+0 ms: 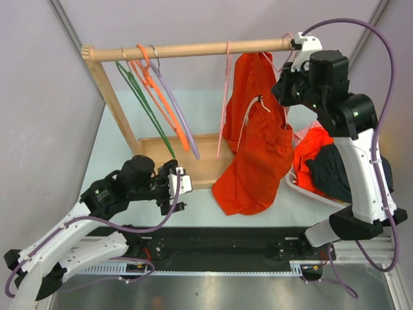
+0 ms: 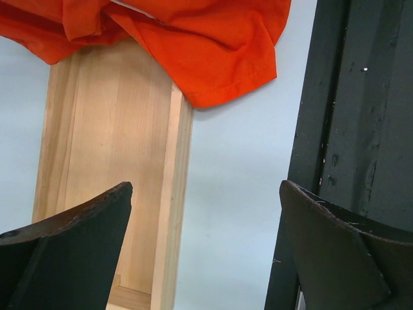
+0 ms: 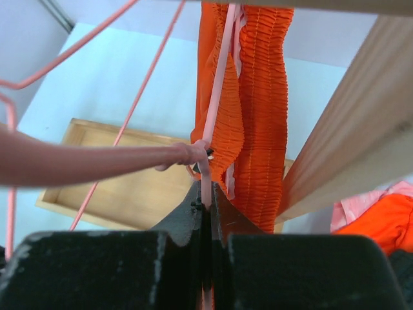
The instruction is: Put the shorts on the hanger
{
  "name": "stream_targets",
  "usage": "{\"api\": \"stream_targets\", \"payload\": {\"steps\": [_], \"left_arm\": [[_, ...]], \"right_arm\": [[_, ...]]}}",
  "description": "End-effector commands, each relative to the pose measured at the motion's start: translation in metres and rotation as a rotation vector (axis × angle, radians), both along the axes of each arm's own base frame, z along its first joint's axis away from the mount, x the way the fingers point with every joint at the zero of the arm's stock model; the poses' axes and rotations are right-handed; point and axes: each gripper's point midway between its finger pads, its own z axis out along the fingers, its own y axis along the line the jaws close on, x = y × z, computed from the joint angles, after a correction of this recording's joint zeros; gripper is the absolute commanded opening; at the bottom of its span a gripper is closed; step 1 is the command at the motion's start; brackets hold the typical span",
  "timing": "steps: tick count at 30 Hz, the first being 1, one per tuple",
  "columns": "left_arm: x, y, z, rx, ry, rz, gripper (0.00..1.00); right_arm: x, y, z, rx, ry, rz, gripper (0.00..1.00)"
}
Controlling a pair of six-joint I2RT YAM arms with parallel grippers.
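The orange-red shorts (image 1: pixel 258 142) hang below the right part of the wooden rod (image 1: pixel 193 48), draped over a thin pale-pink hanger (image 3: pixel 216 97). Their lower hem rests on the table by the rack's base. My right gripper (image 1: pixel 281 87) is high up beside the shorts; in the right wrist view it (image 3: pixel 208 203) is shut on the hanger's wire, with the ruched waistband (image 3: pixel 258 129) just beyond. A second pale-pink hanger (image 1: pixel 226 97) hangs left of the shorts. My left gripper (image 1: pixel 181 184) is low, open and empty (image 2: pixel 206 194), with the shorts' hem (image 2: pixel 193 39) ahead of it.
Green (image 1: pixel 145 103), orange (image 1: pixel 161 97) and lilac (image 1: pixel 177 110) hangers hang at the rod's left end. The rack's wooden base (image 1: pixel 193 161) lies under them and shows in the left wrist view (image 2: pixel 110 129). A white basket (image 1: pixel 303 187) with orange and dark clothes stands at the right.
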Motion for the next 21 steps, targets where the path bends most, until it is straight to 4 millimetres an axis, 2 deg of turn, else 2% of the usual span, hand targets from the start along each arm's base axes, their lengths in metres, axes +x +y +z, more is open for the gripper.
{"api": "stream_targets", "payload": {"steps": [1, 7, 9, 11, 13, 14, 15, 17, 18, 19, 21], "left_arm": [[-0.001, 0.001, 0.005, -0.028, -0.004, 0.017, 1.00], [0.004, 0.007, 0.002, -0.029, -0.013, 0.078, 1.00], [0.014, 0.011, 0.005, -0.055, 0.003, 0.155, 1.00], [0.020, 0.011, 0.011, -0.098, 0.046, 0.208, 1.00], [0.026, 0.012, 0.022, -0.148, 0.083, 0.247, 1.00], [0.026, 0.013, 0.026, -0.176, 0.108, 0.270, 0.99], [0.028, 0.014, 0.030, -0.207, 0.125, 0.283, 1.00], [0.028, 0.019, 0.037, -0.255, 0.143, 0.318, 1.00], [0.031, 0.023, 0.040, -0.273, 0.150, 0.344, 1.00], [0.031, 0.026, 0.042, -0.290, 0.161, 0.363, 1.00], [0.042, 0.038, 0.052, -0.332, 0.133, 0.432, 1.00]], "right_arm": [[0.021, -0.001, 0.036, 0.063, -0.123, -0.063, 0.00], [0.035, 0.007, 0.006, 0.037, -0.057, -0.062, 0.00], [0.033, 0.007, 0.000, 0.025, -0.047, -0.049, 0.18], [0.026, 0.006, 0.005, 0.036, -0.067, -0.037, 0.29], [0.023, 0.005, 0.001, 0.036, -0.072, -0.034, 0.33], [0.015, 0.002, 0.006, 0.041, -0.093, -0.030, 0.39], [0.011, 0.000, 0.006, 0.041, -0.101, -0.030, 0.41], [0.007, -0.002, -0.001, 0.033, -0.099, -0.027, 0.47], [-0.002, -0.007, 0.006, 0.037, -0.124, -0.027, 0.50], [-0.003, -0.008, -0.001, 0.031, -0.113, -0.025, 0.56], [-0.018, -0.010, 0.003, 0.042, -0.132, 0.011, 0.63]]}}
